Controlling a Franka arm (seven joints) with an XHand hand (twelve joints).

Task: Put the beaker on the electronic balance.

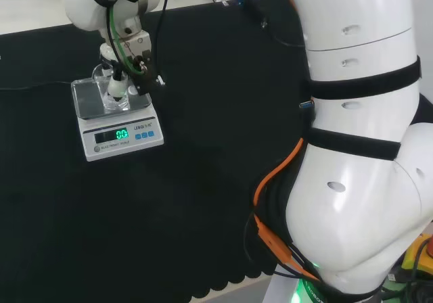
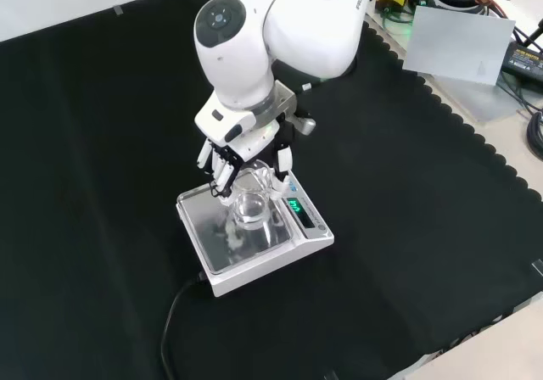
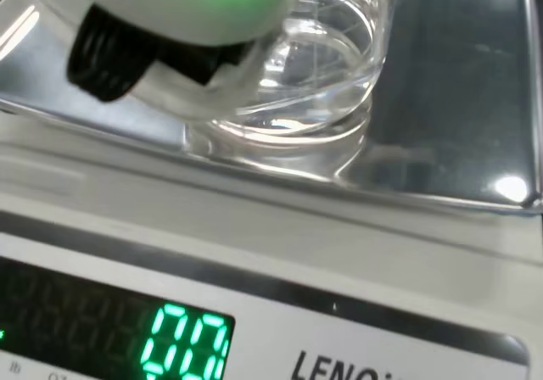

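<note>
Clear beaker (image 2: pixel 252 207) upright on the steel pan of the electronic balance (image 2: pixel 222 248), directly under the hand (image 2: pixel 227 164). Fingers curl round the beaker's upper part on both sides, gripping it; wrist view has a finger (image 3: pixel 182 66) pressed against the glass. Balance display lit green, on the side nearer the arm base. A black cable (image 2: pixel 174 312) runs off the balance beyond the hand, across black cloth (image 2: pixel 102 142). Cloth's scalloped edge and a grey plate (image 2: pixel 458 45) lie back toward the arm.
</note>
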